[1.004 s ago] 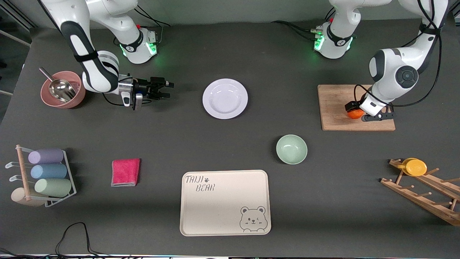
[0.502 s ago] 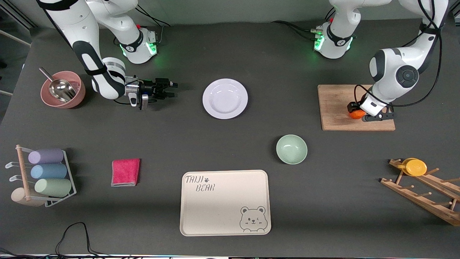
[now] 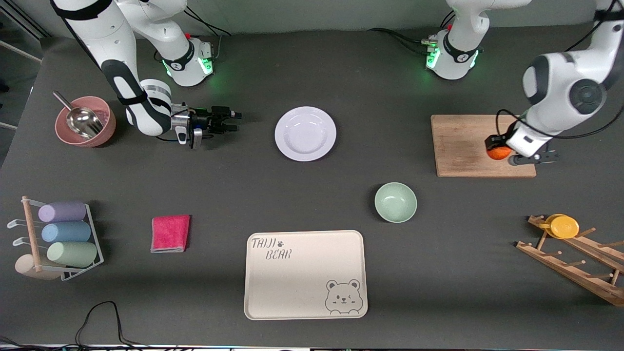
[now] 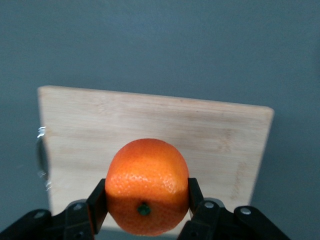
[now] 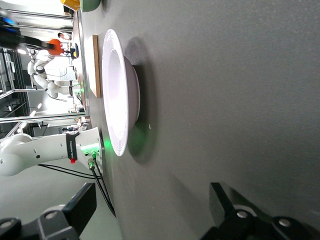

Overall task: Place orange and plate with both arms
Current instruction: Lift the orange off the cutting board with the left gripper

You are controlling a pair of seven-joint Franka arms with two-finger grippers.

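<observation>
left hand (image 3: 507,155): clamped on the orange (image 3: 497,152), fingers (image 4: 97,204) pressing its two sides; it hangs over the wooden cutting board (image 3: 463,141), at the board's edge toward the left arm's end of the worktop (image 3: 341,68).
orange: lifted, held between the fingers, apparently clear of the board.
right hand (image 3: 233,121): low over the worktop, fingers wide apart, nothing between them, pointing at the plate.
plate (image 3: 305,133): flat on the worktop, straight ahead of the right hand, with a gap between; round, so no long axis matters.
nearer arm: the right arm is clearly nearer to the plate; the left hand is well apart from it.
next move, judged: the right hand stays put, short of the plate's near rim (image 5: 111,90).
</observation>
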